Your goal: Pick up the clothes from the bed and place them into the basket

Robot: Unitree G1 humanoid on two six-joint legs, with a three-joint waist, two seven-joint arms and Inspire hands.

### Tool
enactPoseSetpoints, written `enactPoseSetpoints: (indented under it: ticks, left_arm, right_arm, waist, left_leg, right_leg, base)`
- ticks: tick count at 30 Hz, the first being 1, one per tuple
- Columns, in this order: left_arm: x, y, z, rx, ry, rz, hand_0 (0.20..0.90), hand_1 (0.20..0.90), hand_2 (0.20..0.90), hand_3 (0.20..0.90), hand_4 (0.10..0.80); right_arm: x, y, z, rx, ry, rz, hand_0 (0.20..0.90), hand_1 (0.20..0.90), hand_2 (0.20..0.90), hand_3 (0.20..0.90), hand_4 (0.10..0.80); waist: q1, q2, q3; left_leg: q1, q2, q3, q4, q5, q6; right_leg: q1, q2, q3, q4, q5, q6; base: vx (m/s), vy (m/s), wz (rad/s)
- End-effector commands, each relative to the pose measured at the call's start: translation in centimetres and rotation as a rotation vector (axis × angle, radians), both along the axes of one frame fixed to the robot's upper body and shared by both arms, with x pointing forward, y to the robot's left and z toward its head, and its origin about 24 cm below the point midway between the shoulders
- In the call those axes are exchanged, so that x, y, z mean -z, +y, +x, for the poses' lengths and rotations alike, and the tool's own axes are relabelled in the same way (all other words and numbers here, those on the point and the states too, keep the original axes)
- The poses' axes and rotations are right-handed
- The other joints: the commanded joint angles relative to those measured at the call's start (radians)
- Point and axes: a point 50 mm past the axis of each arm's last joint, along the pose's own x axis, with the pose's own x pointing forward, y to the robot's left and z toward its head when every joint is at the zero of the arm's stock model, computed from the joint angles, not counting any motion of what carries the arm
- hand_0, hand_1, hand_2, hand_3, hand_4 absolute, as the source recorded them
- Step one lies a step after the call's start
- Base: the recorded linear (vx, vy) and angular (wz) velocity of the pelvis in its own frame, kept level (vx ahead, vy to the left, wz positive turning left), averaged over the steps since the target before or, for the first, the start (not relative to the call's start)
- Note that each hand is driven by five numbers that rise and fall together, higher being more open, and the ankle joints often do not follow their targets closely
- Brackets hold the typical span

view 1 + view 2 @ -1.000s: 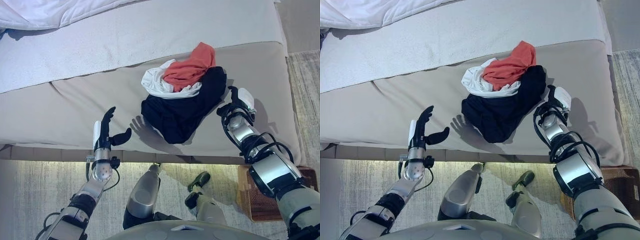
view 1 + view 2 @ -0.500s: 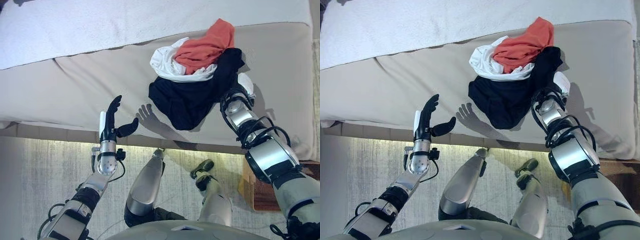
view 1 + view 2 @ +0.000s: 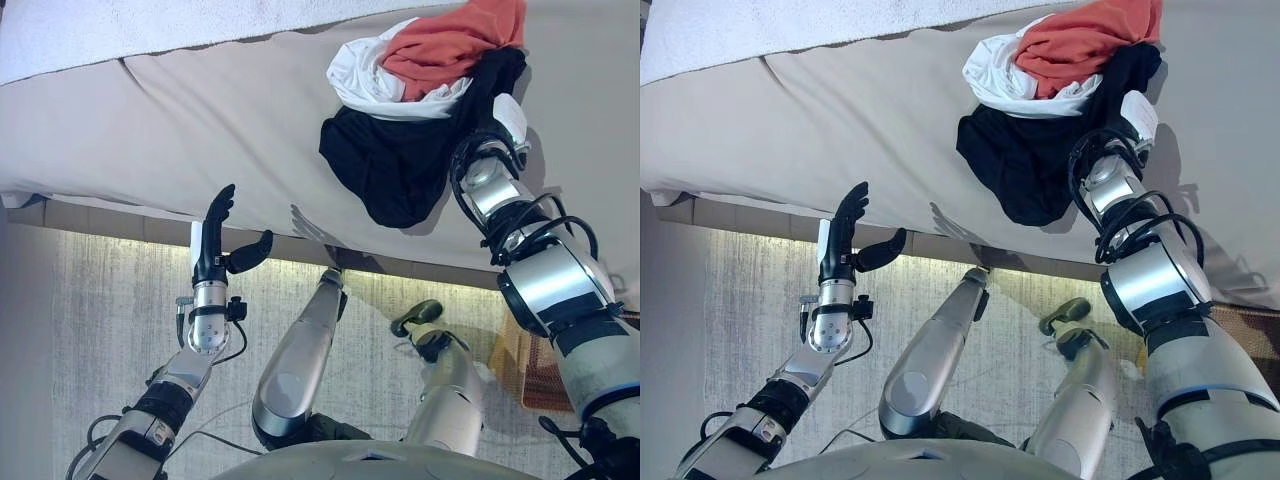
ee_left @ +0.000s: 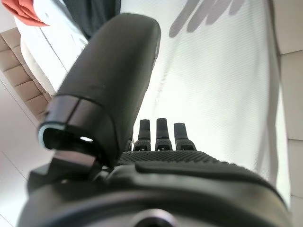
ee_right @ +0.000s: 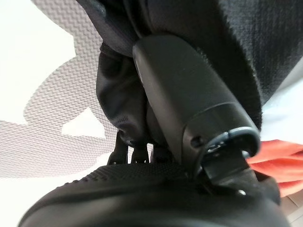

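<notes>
A pile of clothes lies on the bed's beige cover (image 3: 200, 120): a black garment (image 3: 400, 165) underneath, a white one (image 3: 360, 80) and an orange-red one (image 3: 455, 45) on top. My right hand (image 3: 497, 125) is pressed into the black garment's right edge. In the right wrist view its thumb (image 5: 189, 94) lies against the black cloth (image 5: 255, 42), which wraps round the hand. My left hand (image 3: 213, 245) is open and empty, held upright in front of the bed's front edge, left of the pile. The left wrist view shows its straight fingers (image 4: 163, 132).
A white duvet (image 3: 100, 30) covers the far left of the bed. A brown woven basket (image 3: 545, 385) stands on the floor at the lower right, partly behind my right arm. Grey carpet (image 3: 80, 330) lies below the bed's front edge (image 3: 120, 215).
The whole picture has shifted, so the camera has moved. My right hand has gone from beside the black garment into its right edge. My left hand stays open.
</notes>
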Motion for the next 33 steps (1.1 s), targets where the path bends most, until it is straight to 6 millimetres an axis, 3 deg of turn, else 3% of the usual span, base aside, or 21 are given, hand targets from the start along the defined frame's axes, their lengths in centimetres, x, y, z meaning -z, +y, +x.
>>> enactPoseSetpoints:
  ticks: [1,7,12,16,23,33]
  left_arm:
    - [-3.6,0.5,0.1,0.014,-0.196,-0.038,0.9,0.9,0.9,0.9,0.8]
    - [-3.6,0.7,0.4,0.014,-0.19,-0.022,0.9,0.9,0.9,0.9,0.8]
    - [-3.7,0.8,1.2,-0.004,-0.168,-0.001,0.9,0.9,0.9,0.9,0.8]
    - [-3.0,1.3,1.3,-0.018,-0.105,0.023,0.9,0.9,0.9,0.9,0.8]
    - [-1.2,1.6,0.5,-0.021,-0.009,0.057,0.9,0.9,0.9,0.9,0.8]
    - [0.6,1.7,-0.4,0.015,0.086,0.082,0.9,0.9,0.9,0.9,0.8]
  right_arm:
    - [-4.3,3.6,1.1,-0.118,-0.143,-0.089,0.3,0.3,0.3,0.2,0.1]
    - [-3.4,2.7,0.8,-0.074,-0.141,-0.091,0.3,0.3,0.3,0.2,0.1]
    - [-3.7,1.9,0.5,-0.033,-0.193,-0.101,0.3,0.3,0.3,0.2,0.1]
    - [-3.8,1.0,0.1,-0.03,-0.234,-0.087,0.3,0.3,0.3,0.2,0.1]
    - [-6.2,-0.6,-0.9,-0.038,-0.368,-0.109,0.3,0.3,0.3,0.2,0.1]
    - [-9.9,-2.1,-2.3,-0.032,-0.537,-0.117,0.3,0.3,0.3,0.2,0.1]
  waist:
    - [0.05,0.02,0.009]
    - [0.026,-0.001,0.009]
    - [-0.01,-0.019,0.008]
    - [-0.04,-0.042,-0.054]
    - [-0.092,-0.086,-0.21]
    - [-0.132,-0.116,-0.348]
  left_leg:
    - [0.017,-0.028,0.028,0.08,-0.143,0.072]
    - [0.119,0.001,0.058,0.024,-0.134,0.059]
    - [0.271,0.038,0.104,-0.06,-0.116,0.039]
    - [0.36,0.061,0.129,-0.133,-0.104,0.024]
    - [0.523,0.099,0.183,-0.291,-0.06,0.004]
    - [0.651,0.135,0.221,-0.455,-0.011,-0.026]
  right_leg:
    - [0.083,0.027,0.078,0.026,-0.027,0.022]
    - [0.181,0.039,0.082,-0.075,0.014,0.038]
    - [0.329,0.052,0.089,-0.208,0.049,0.05]
    - [0.416,0.07,0.104,-0.309,0.078,0.062]
    - [0.565,0.103,0.108,-0.49,0.138,0.076]
    - [0.658,0.137,0.113,-0.622,0.185,0.104]
  base:
    - [-0.013,-0.037,-0.02]
    - [0.001,-0.033,-0.06]
    - [0.039,-0.014,-0.21]
    - [0.116,-0.029,-0.22]
    - [0.146,-0.025,-0.17]
    - [0.1,-0.024,-0.09]
